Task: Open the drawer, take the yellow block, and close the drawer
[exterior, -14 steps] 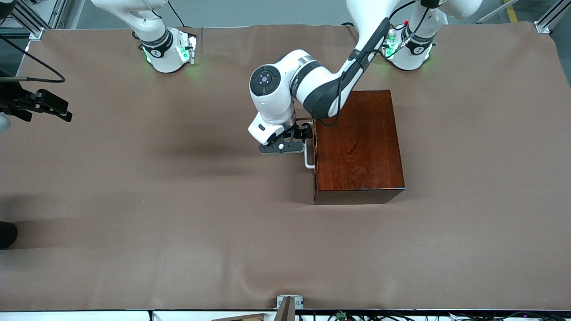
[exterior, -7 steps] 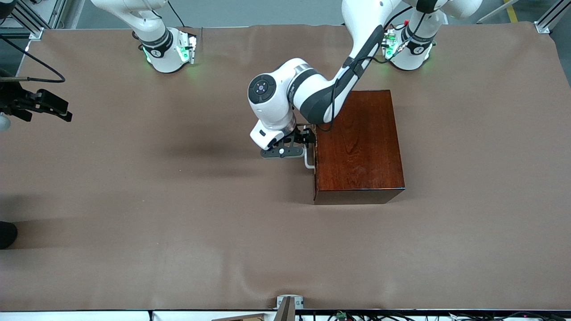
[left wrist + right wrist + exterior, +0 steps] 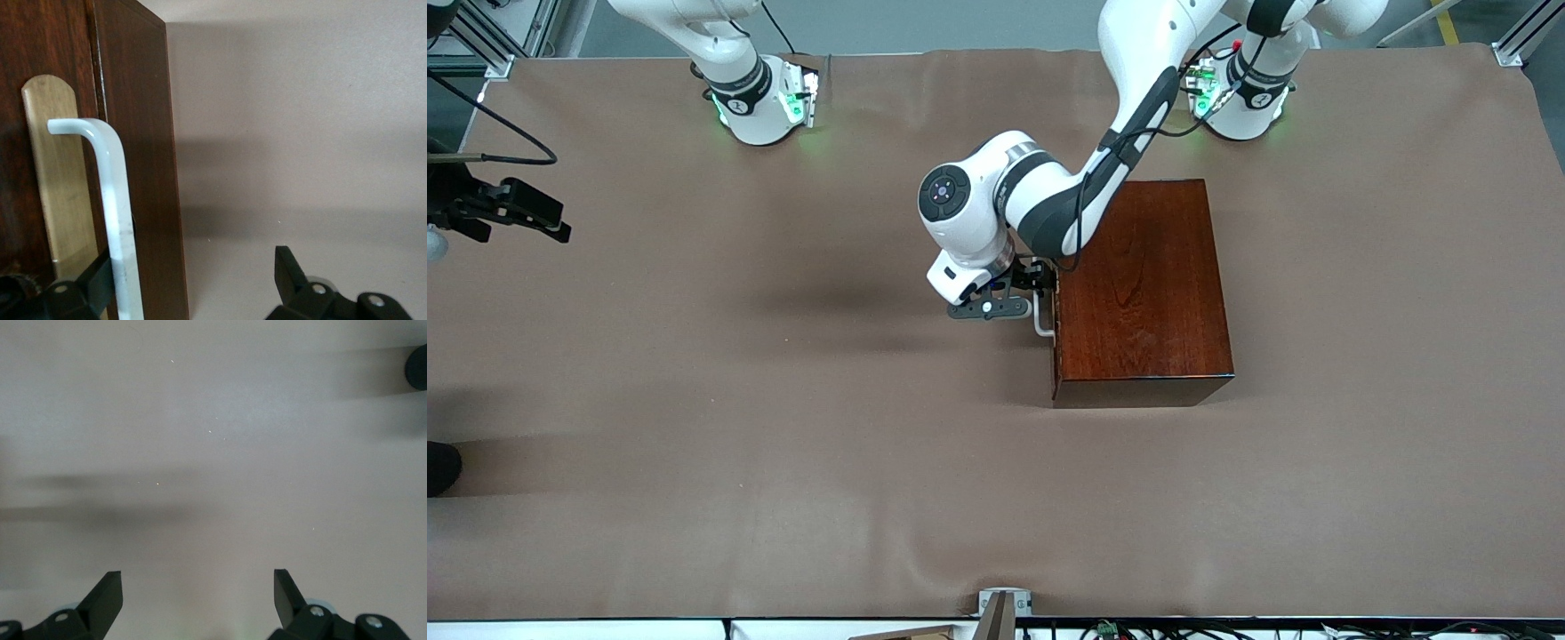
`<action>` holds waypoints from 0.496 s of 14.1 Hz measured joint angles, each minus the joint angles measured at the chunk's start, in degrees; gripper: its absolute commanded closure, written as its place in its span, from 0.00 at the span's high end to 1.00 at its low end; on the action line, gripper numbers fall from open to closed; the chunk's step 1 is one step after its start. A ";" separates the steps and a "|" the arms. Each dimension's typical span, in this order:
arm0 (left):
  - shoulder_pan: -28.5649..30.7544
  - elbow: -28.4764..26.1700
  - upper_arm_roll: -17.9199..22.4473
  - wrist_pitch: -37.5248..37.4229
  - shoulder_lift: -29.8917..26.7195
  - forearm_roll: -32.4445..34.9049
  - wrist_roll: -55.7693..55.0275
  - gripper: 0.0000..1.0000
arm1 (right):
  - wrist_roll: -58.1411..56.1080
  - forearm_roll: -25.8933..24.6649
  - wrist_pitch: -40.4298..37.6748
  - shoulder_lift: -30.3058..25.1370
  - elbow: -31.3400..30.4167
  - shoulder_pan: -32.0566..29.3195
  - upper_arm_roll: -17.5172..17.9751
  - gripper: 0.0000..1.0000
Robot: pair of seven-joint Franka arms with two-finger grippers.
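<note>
— What do we see covering the table?
— A brown cloth (image 3: 783, 427), wrinkled along its edge nearest the camera.
— And at that edge?
— We see a metal bracket (image 3: 1003, 603) at the middle, with cables (image 3: 1183, 633) beside it. An aluminium rail (image 3: 1516, 37) meets the cloth's farthest corner.

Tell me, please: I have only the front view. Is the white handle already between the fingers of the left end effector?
Observer: Yes. In the left wrist view the left end effector is open, and the white handle stands between its fingers, close beside one finger.
Operator: Is anything else on the drawer front?
Observer: A gold-coloured plate lies flat on the front of the drawer, where the handle is mounted.
Operator: And the right end effector?
Observer: The right end effector waits open over the bare table cloth.
</note>
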 measured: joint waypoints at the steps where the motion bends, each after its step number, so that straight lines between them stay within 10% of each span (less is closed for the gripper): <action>1: 0.00 0.01 0.00 0.00 0.00 0.00 -0.03 1.00 | 0.00 0.00 0.00 0.00 0.00 0.00 0.00 1.00; 7: -0.50 0.17 -0.06 4.25 0.00 0.01 -4.11 1.00 | 0.01 0.00 -0.01 0.00 0.00 0.00 0.00 1.00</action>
